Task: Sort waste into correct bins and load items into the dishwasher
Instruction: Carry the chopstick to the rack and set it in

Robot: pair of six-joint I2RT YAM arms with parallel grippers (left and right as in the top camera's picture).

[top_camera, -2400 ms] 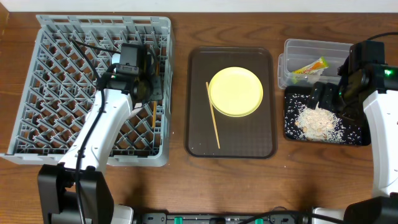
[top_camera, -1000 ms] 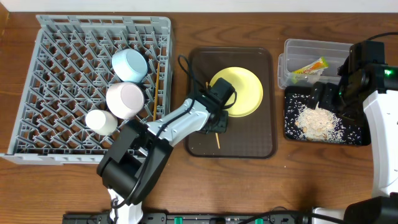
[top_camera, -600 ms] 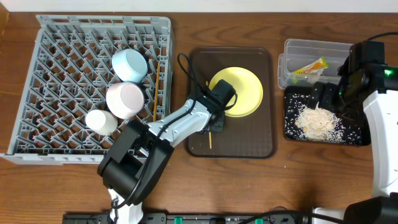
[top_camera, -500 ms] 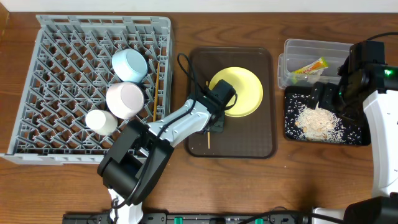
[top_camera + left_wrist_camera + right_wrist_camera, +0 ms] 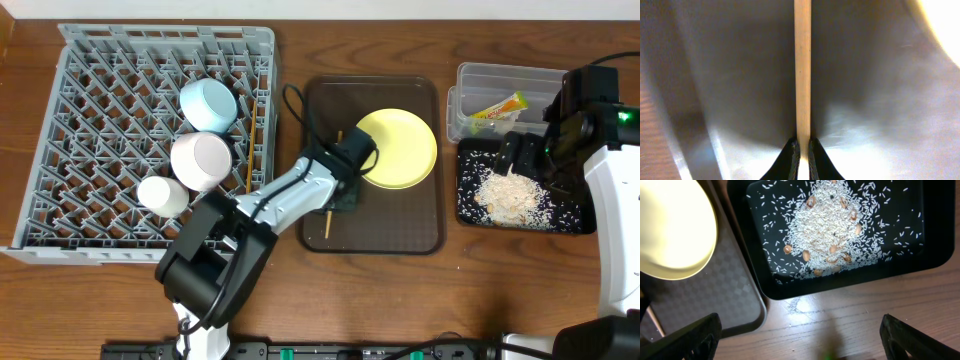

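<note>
In the overhead view our left end effector (image 5: 345, 190) sits at centre frame over the brown serving tray (image 5: 420, 228), just left of the yellow plate (image 5: 397, 148). In the left wrist view its fingertips (image 5: 792, 155) are pinched together on a wooden chopstick (image 5: 802, 70), which runs straight up the frame.

Our right end effector (image 5: 525, 155) hovers at the right edge, above the right end of the black tray (image 5: 572, 218). In the right wrist view its fingers (image 5: 685, 335) stand far apart with nothing between them.

The rice scraps (image 5: 825, 235) lie piled in that black tray. The snack wrapper (image 5: 497, 107) lies in the clear tub (image 5: 500, 78) directly above it in the frame.

At upper left, the grey dish rack (image 5: 100, 120) holds the light blue bowl (image 5: 207, 103), the pinkish-white bowl (image 5: 202, 162), the white cup (image 5: 162, 196) and a second chopstick (image 5: 248, 176). All of this rests on the wooden desk (image 5: 500, 290).
</note>
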